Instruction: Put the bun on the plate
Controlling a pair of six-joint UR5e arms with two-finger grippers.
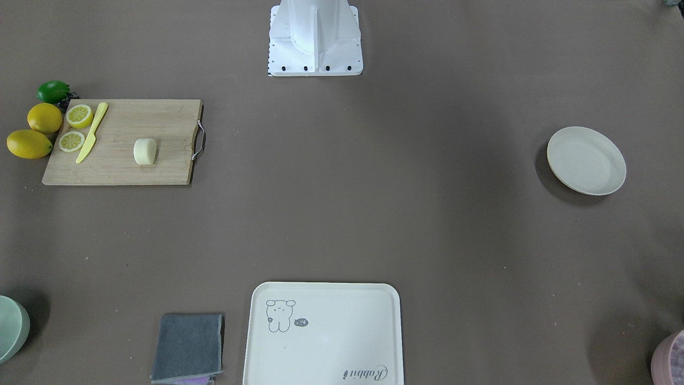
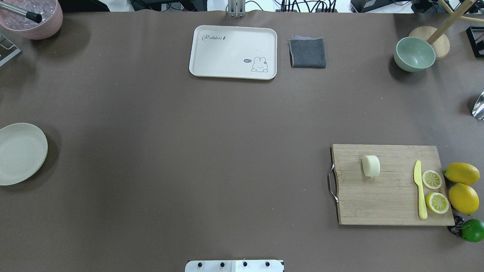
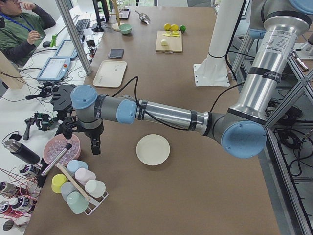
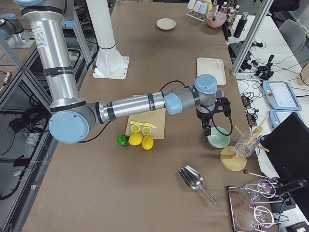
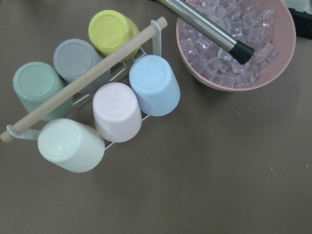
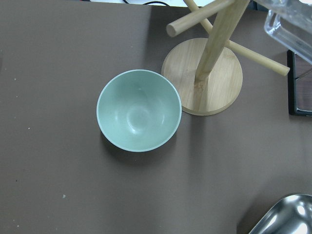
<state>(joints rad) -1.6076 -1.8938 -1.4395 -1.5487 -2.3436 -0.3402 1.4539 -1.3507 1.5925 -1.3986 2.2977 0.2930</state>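
The pale cream bun (image 1: 145,151) (image 2: 371,166) lies on a wooden cutting board (image 2: 393,200) on the robot's right side, also small and far in the exterior left view (image 3: 164,43). The round off-white plate (image 1: 586,160) (image 2: 20,153) (image 3: 153,149) sits bare on the robot's left side. My left gripper (image 3: 95,144) hangs beyond the plate, over a pink ice bowl and a cup rack; I cannot tell whether it is open or shut. My right gripper (image 4: 207,129) hangs over a green bowl, far from the bun; its state I cannot tell either.
On the board lie a yellow knife (image 2: 419,194) and two lemon halves (image 2: 432,179); whole lemons (image 2: 462,173) and a lime (image 2: 472,230) sit beside it. A cream tray (image 2: 233,52), grey cloth (image 2: 307,52), green bowl (image 6: 139,109), wooden stand (image 6: 209,73), ice bowl (image 5: 280,53), cup rack (image 5: 97,92).
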